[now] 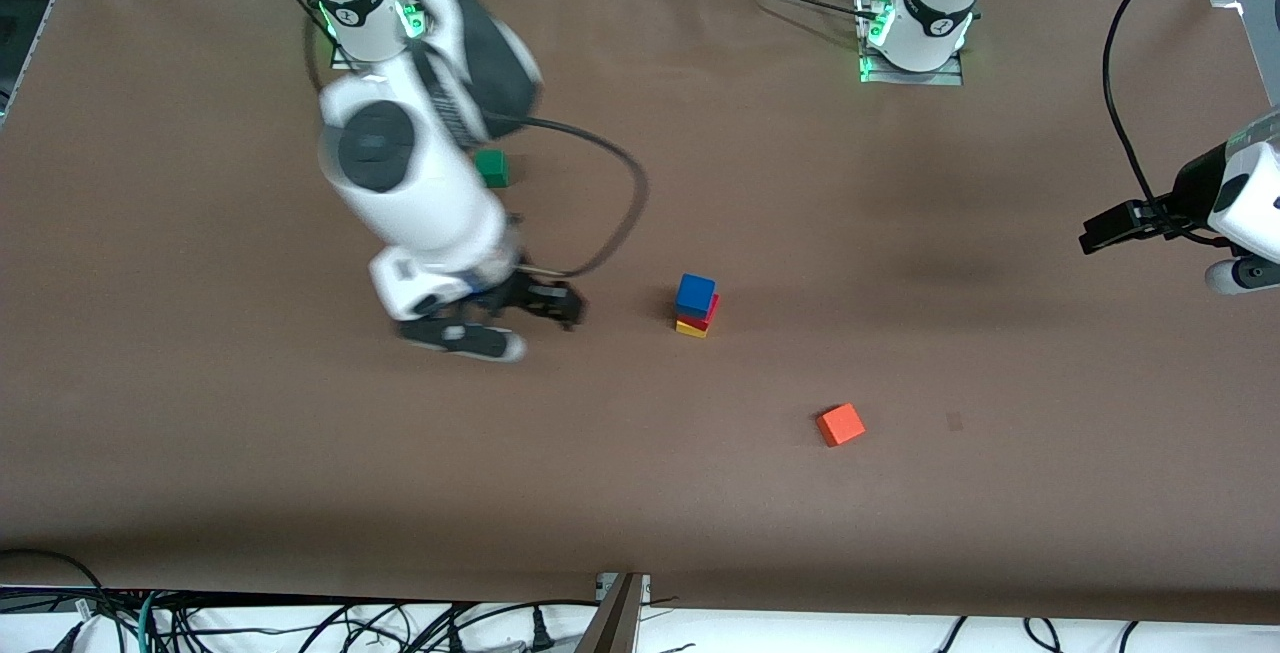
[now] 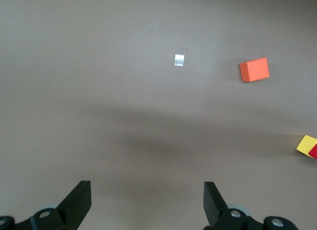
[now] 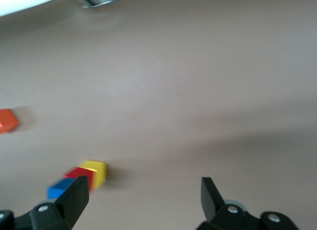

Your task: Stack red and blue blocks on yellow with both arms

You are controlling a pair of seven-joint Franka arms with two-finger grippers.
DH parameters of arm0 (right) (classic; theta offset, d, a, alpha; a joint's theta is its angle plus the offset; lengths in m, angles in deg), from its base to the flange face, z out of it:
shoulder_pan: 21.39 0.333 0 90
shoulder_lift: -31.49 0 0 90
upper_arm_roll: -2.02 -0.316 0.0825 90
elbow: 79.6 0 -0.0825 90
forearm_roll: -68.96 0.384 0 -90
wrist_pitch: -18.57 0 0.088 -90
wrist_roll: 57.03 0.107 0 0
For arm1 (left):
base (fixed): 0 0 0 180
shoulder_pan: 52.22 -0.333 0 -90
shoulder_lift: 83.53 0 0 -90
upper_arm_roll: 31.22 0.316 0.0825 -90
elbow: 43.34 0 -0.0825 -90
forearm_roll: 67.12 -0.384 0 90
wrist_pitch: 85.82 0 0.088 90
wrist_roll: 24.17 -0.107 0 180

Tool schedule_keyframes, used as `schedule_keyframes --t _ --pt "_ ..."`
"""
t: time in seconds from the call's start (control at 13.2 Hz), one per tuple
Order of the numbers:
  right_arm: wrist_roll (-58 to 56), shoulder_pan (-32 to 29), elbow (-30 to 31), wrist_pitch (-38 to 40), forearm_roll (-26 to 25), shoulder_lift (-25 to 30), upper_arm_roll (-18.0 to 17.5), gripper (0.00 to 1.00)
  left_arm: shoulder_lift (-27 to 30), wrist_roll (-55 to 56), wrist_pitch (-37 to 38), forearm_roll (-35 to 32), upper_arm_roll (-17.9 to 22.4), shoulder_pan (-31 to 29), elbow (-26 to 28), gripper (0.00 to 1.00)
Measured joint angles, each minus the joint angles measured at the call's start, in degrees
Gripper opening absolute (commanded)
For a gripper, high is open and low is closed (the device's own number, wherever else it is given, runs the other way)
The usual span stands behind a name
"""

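The blue cube (image 1: pixel 695 291) sits on the red cube (image 1: pixel 698 319), which sits on the yellow cube (image 1: pixel 691 329), a slightly skewed stack at mid-table. My right gripper (image 1: pixel 545 305) is open and empty over the table beside the stack, toward the right arm's end. The right wrist view shows its gripper (image 3: pixel 143 198) wide open, with the yellow (image 3: pixel 95 171), red (image 3: pixel 79 173) and blue (image 3: pixel 60 188) cubes off to one side. My left gripper (image 1: pixel 1095 233) waits high at the left arm's end. In the left wrist view it (image 2: pixel 147 203) is open and empty, with the yellow cube (image 2: pixel 306 143) at the frame's edge.
An orange cube (image 1: pixel 840 424) lies nearer to the front camera than the stack, toward the left arm's end; it also shows in the left wrist view (image 2: pixel 254 69). A green cube (image 1: pixel 491 168) lies beside the right arm, partly hidden. A small mark (image 1: pixel 953 421) is on the table.
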Motion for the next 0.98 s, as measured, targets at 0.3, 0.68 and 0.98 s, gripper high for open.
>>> schedule_keyframes --t 0.3,0.68,0.98 --pt "-12.64 -5.00 12.70 3.61 0.09 12.07 3.11 1.00 -0.04 0.00 -0.01 0.00 0.00 0.00 -0.02 1.00" --pt "-24.41 -8.45 29.42 3.82 0.03 26.48 7.63 1.00 -0.52 0.00 -0.10 0.01 -0.01 0.00 -0.06 1.00" --pt "-28.33 -12.56 36.14 5.16 -3.28 34.49 6.29 1.00 -0.61 0.00 -0.21 0.01 -0.01 -0.02 -0.87 1.00"
